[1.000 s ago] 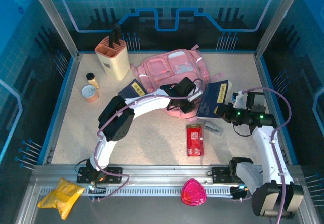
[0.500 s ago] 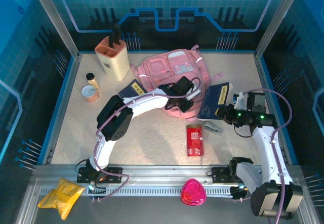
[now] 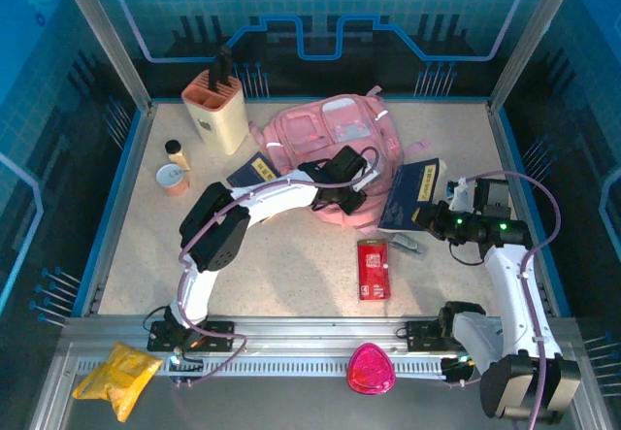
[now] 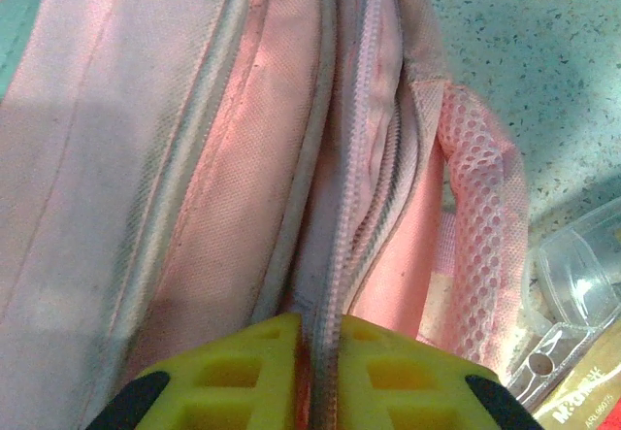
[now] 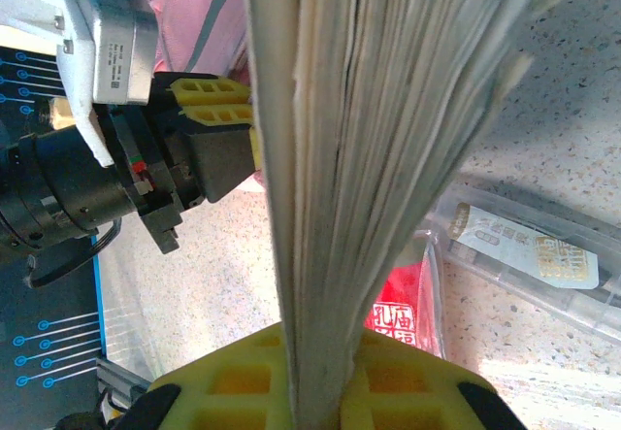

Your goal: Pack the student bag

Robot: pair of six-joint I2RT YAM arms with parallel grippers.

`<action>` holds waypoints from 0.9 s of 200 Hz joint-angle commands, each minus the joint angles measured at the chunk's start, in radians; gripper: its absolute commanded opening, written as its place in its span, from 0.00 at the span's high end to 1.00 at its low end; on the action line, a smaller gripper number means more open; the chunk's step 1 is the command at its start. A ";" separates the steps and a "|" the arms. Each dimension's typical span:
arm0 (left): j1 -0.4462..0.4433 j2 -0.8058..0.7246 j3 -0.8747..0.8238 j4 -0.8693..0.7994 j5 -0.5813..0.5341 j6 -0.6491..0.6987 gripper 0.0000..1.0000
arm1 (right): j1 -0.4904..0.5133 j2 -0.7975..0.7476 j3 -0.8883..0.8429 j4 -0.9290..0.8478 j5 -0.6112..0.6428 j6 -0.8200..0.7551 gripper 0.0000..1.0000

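The pink student bag (image 3: 325,139) lies flat at the back centre of the table. My left gripper (image 3: 359,195) is at its near right edge. In the left wrist view the yellow fingers (image 4: 262,362) are shut on the bag's (image 4: 146,158) zipper seam (image 4: 335,255), which runs straight up between them. My right gripper (image 3: 435,218) is shut on a blue book (image 3: 413,190), held on edge just right of the bag. The right wrist view shows the book's page edges (image 5: 388,110) rising from the gripper (image 5: 315,362), with the left gripper (image 5: 209,110) behind them.
A second blue book (image 3: 254,170) lies at the bag's left. A red packet (image 3: 373,268) and a clear case (image 3: 408,246) lie near the front. A beige holder (image 3: 215,110), a small bottle (image 3: 175,150) and a round cup (image 3: 175,180) stand at the back left.
My left gripper has drawn slightly left. The right gripper and its book have barely shifted.
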 commanded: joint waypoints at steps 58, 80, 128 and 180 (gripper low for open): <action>0.035 -0.079 -0.061 0.014 -0.001 -0.032 0.95 | -0.015 -0.014 0.006 0.001 -0.026 -0.018 1.00; 0.033 -0.089 -0.044 0.009 0.010 -0.039 1.00 | -0.015 -0.017 0.013 -0.011 -0.028 -0.021 1.00; 0.033 -0.215 0.011 0.009 -0.086 -0.030 1.00 | 0.003 -0.031 0.005 -0.038 -0.056 -0.005 1.00; 0.035 -0.340 0.025 0.079 -0.113 0.041 1.00 | 0.160 0.031 -0.018 0.100 -0.078 0.112 1.00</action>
